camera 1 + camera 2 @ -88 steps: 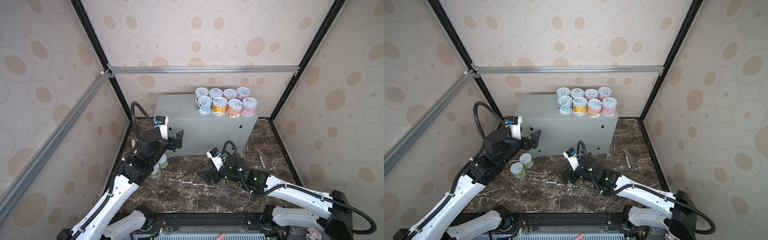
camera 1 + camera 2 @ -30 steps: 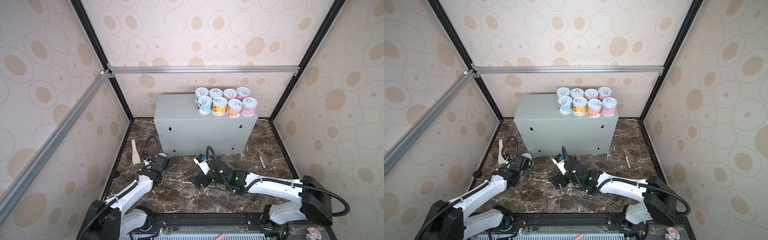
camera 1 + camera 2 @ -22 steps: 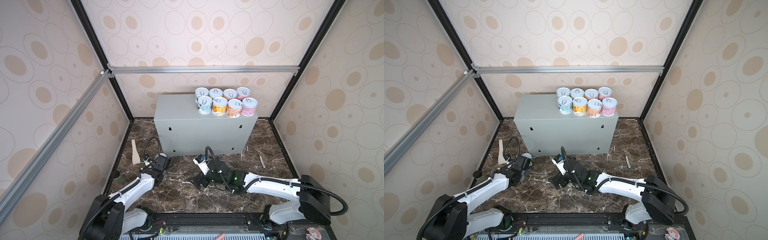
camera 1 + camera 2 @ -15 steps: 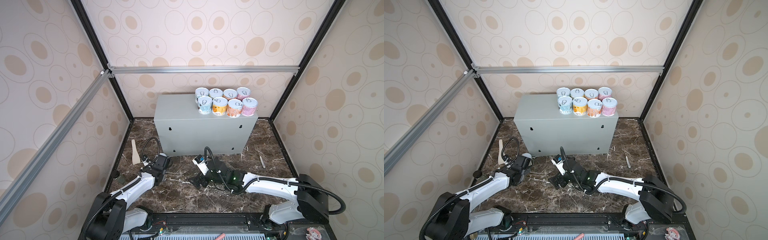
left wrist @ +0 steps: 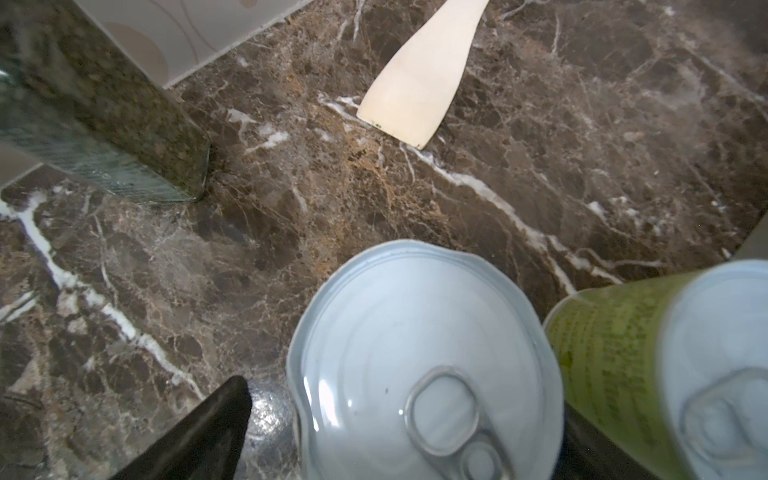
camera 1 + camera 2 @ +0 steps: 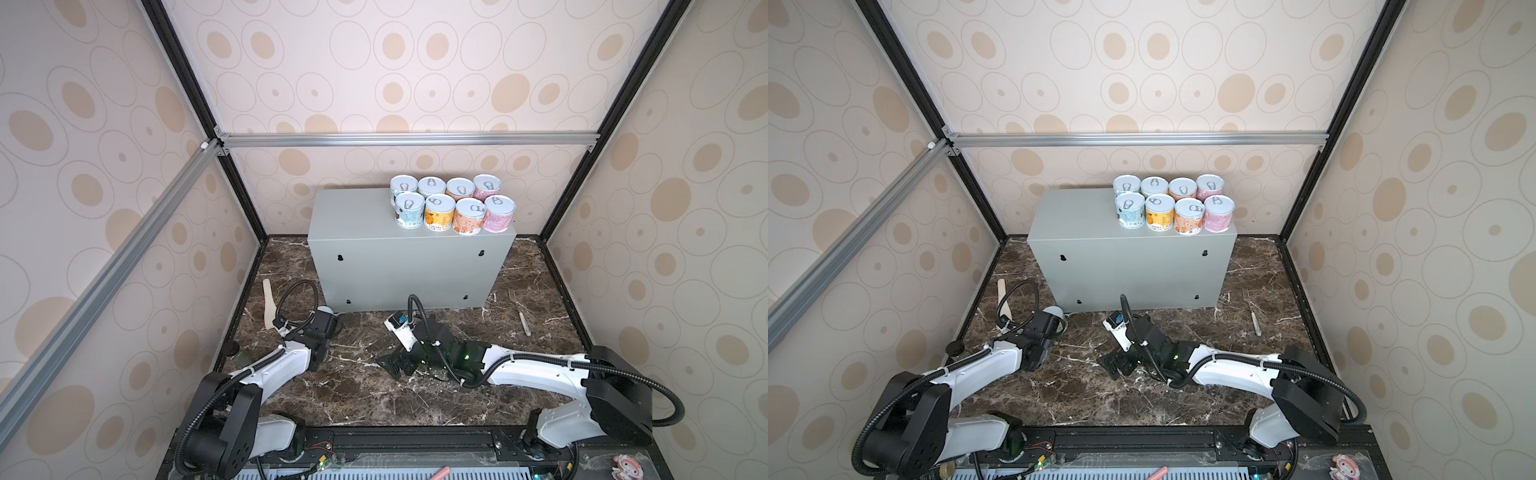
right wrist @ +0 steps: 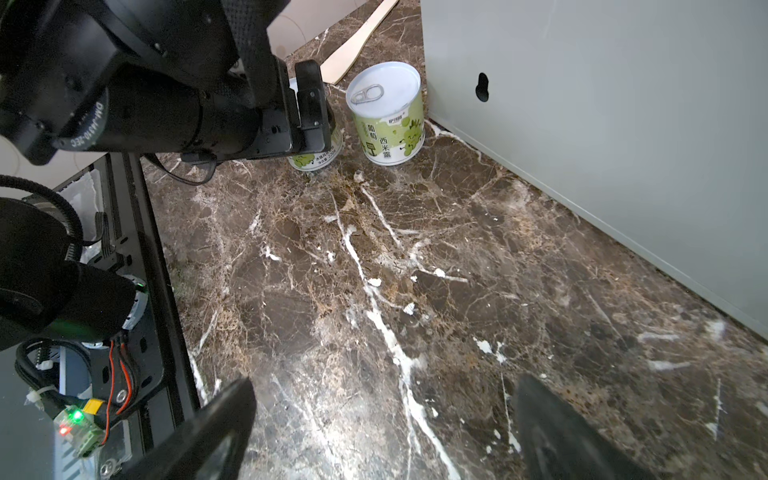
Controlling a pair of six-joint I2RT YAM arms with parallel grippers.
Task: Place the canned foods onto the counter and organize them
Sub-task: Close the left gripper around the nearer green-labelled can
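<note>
At the grey metal bench's [image 6: 407, 266] near-left corner, on the marble floor [image 7: 415, 291], the left gripper [image 5: 405, 399] straddles one green can [image 5: 424, 332], jaws released; a second green can [image 7: 388, 120] stands just beside it. Eight cans [image 6: 439, 212] sit in two rows on the bench's right end. Right gripper [image 7: 382, 390] gapes empty.

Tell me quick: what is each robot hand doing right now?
Left gripper: open, fingers either side of a green can.
Right gripper: open, holding nothing.

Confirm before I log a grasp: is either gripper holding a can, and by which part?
Nothing is held. The left gripper stands open around a green can on the marble, not clamping it; the right gripper is open and empty.
</note>
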